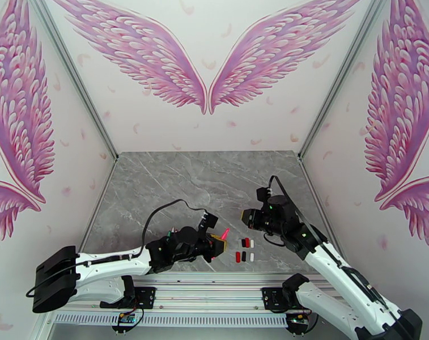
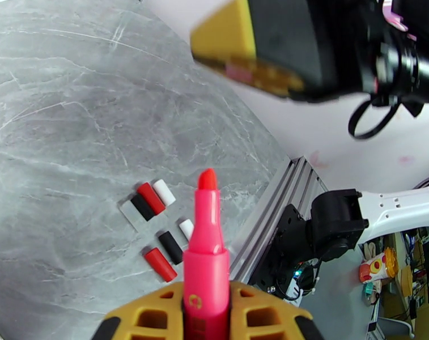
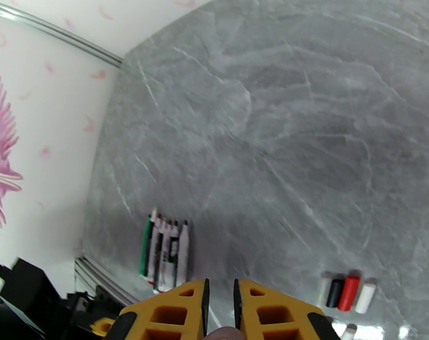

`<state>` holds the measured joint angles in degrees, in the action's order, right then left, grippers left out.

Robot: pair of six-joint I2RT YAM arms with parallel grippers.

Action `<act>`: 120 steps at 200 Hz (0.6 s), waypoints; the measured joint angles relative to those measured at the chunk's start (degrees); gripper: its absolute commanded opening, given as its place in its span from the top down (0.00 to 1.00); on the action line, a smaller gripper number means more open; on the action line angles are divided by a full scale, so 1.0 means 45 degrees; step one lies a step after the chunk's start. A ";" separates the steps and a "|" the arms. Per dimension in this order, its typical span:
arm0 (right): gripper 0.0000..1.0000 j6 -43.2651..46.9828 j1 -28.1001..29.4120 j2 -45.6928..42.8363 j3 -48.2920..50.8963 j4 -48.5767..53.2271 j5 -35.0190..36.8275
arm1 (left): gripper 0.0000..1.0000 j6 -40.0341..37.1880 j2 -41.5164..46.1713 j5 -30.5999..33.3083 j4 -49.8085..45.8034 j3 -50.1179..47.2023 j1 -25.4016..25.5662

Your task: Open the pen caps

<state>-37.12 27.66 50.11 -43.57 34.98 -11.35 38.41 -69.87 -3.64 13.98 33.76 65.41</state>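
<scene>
Left wrist view: left gripper (image 2: 205,290) pinching pink pen (image 2: 206,245), uncapped, reddish tip pointing away from fingers. Loose caps (image 2: 170,247) in two short rows on table (image 2: 55,109), near edge, right of left gripper: red, black, white. Right gripper (image 2: 242,58) near pen tip, apart, fingers pressed on small pink cap (image 2: 238,72), blurred. Right wrist view: other pens (image 3: 166,253) side by side near edge, left of caps

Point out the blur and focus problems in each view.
Left wrist: the right gripper at top is smeared and out of focus, the pink pen crisp. Right wrist: the table and the pens look motion-blurred. Top external: sharp, evenly lit, soft shadows.
</scene>
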 measured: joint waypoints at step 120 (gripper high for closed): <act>0.83 -0.0602 0.0413 0.0131 0.2045 0.3337 0.2365 | 0.95 0.0024 0.0971 -0.0296 -0.1107 -0.0053 -0.0393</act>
<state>-39.83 29.52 50.70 -34.37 50.00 -0.71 38.52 -65.49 -4.97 8.99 33.52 63.64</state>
